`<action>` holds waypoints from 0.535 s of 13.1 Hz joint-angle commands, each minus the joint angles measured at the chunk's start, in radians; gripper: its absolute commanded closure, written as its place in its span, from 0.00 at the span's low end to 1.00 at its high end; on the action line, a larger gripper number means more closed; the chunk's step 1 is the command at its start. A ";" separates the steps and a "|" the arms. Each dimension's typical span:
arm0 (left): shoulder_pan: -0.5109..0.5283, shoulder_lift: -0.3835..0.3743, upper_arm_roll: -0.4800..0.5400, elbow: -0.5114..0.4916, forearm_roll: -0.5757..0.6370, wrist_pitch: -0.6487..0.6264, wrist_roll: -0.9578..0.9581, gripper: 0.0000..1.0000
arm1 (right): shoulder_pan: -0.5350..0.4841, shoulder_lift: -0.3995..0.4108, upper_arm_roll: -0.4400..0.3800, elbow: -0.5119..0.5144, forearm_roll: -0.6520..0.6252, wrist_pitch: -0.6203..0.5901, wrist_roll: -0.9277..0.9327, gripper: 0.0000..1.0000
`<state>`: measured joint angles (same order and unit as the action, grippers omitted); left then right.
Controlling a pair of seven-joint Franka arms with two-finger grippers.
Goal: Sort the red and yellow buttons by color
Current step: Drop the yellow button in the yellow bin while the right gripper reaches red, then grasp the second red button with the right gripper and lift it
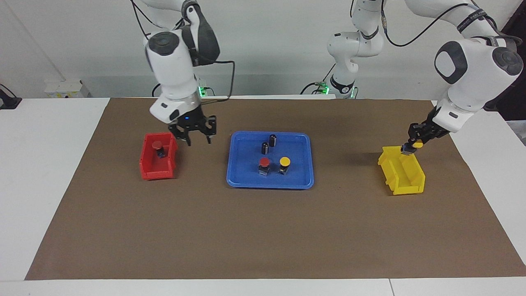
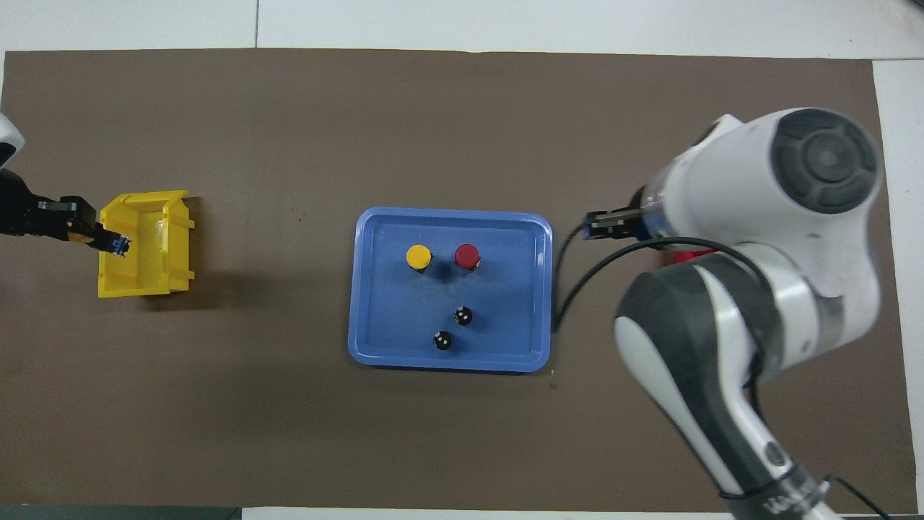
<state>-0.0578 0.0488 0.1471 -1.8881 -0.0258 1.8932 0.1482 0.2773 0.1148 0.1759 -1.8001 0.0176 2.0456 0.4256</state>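
Note:
A red button [image 1: 157,145] lies in the red bin [image 1: 153,172]. In the overhead view my right arm hides all but a sliver of that bin [image 2: 691,253]. My right gripper [image 1: 198,139] [image 2: 605,225] is open and empty, in the air between the red bin and the blue tray [image 1: 271,183]. In the tray stand one red button [image 1: 264,163] [image 2: 467,255] and one yellow button [image 1: 284,161] [image 2: 419,256]. My left gripper [image 1: 409,148] [image 2: 102,240] is shut on a yellow button [image 1: 417,144] [image 2: 120,245], held tilted over the yellow bin [image 1: 404,181] [image 2: 148,282].
Two dark capless cylinders [image 1: 273,139] [image 1: 265,147] stand in the tray's half nearer to the robots; they also show in the overhead view [image 2: 463,315] [image 2: 442,340]. A brown mat [image 1: 263,230] covers the table. The tray [image 2: 451,217] is mid-table between the bins.

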 commanded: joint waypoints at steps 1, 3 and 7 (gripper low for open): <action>0.030 -0.072 -0.015 -0.169 -0.005 0.127 0.056 0.99 | 0.092 0.135 -0.007 0.094 -0.018 0.051 0.143 0.34; 0.030 -0.079 -0.017 -0.215 -0.006 0.173 0.056 0.99 | 0.129 0.184 -0.006 0.081 -0.037 0.115 0.174 0.34; 0.027 -0.058 -0.017 -0.324 -0.006 0.351 0.054 0.98 | 0.149 0.249 -0.006 0.067 -0.083 0.165 0.203 0.36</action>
<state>-0.0407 0.0121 0.1384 -2.1348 -0.0258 2.1492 0.1862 0.4241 0.3389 0.1729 -1.7476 -0.0264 2.2045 0.6054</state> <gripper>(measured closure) 0.595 0.344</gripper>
